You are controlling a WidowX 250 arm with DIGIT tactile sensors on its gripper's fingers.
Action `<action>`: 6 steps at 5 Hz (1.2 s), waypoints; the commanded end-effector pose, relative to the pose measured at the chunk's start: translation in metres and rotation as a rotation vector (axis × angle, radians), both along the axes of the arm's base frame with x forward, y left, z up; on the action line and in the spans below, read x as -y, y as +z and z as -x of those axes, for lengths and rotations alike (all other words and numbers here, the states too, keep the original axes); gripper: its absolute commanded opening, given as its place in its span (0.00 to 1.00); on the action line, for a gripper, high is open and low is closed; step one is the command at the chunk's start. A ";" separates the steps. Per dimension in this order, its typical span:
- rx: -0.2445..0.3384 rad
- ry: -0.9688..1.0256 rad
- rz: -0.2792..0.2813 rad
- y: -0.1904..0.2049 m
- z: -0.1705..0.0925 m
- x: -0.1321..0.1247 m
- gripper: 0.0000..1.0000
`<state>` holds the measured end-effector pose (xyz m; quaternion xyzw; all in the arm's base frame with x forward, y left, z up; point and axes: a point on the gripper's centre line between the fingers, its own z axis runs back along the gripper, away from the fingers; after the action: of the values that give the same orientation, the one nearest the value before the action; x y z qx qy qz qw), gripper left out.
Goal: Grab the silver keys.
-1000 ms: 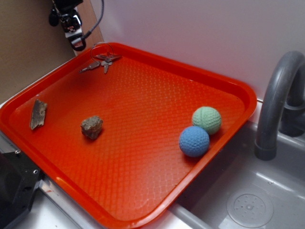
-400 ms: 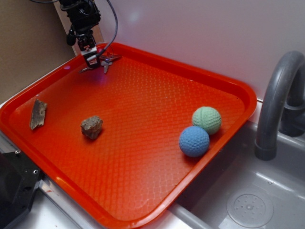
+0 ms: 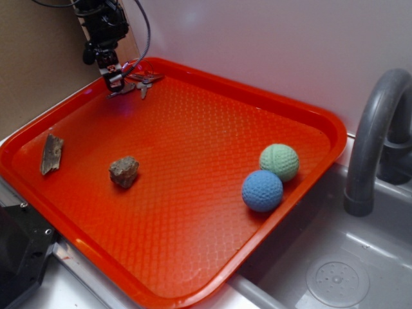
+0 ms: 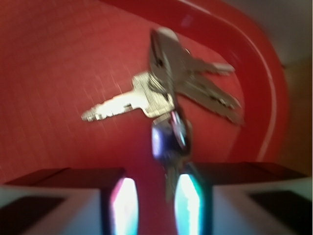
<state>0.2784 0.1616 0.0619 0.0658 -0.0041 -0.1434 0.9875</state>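
The silver keys (image 3: pixel 140 82) lie fanned out on a thin wire ring in the far left corner of the orange tray (image 3: pixel 193 212). My gripper (image 3: pixel 113 80) hangs low over the tray, just left of the bunch. In the wrist view the silver keys (image 4: pixel 166 93) fill the middle, blurred. One dark-headed key points down into the gap of my gripper (image 4: pixel 156 198), close to the right finger (image 4: pixel 188 205). The fingers stand apart and are open, and neither is pressing on that key.
A brown rock (image 3: pixel 123 171) and a bark-like wood chip (image 3: pixel 51 153) lie on the tray's left side. A green ball (image 3: pixel 279 161) and a blue ball (image 3: pixel 262 190) sit near its right rim. The tray's raised rim and a wall run behind the keys. A grey sink with a tap (image 3: pixel 376 135) is at the right.
My gripper has dropped from the top left corner to tray level beside the keys, then shifted slightly left. The keys have not moved.
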 end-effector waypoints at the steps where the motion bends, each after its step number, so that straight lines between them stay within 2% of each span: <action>1: 0.051 -0.032 -0.091 0.002 -0.028 0.001 0.00; 2: 0.070 -0.042 -0.074 0.009 -0.034 0.000 0.00; 3: 0.127 -0.048 -0.035 0.033 -0.026 -0.004 0.00; 5: 0.157 -0.039 -0.046 0.071 -0.023 0.004 0.00; 6: 0.172 -0.042 -0.027 0.076 -0.025 0.007 0.00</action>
<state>0.2907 0.1551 0.1091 0.0670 -0.0530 -0.1570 0.9839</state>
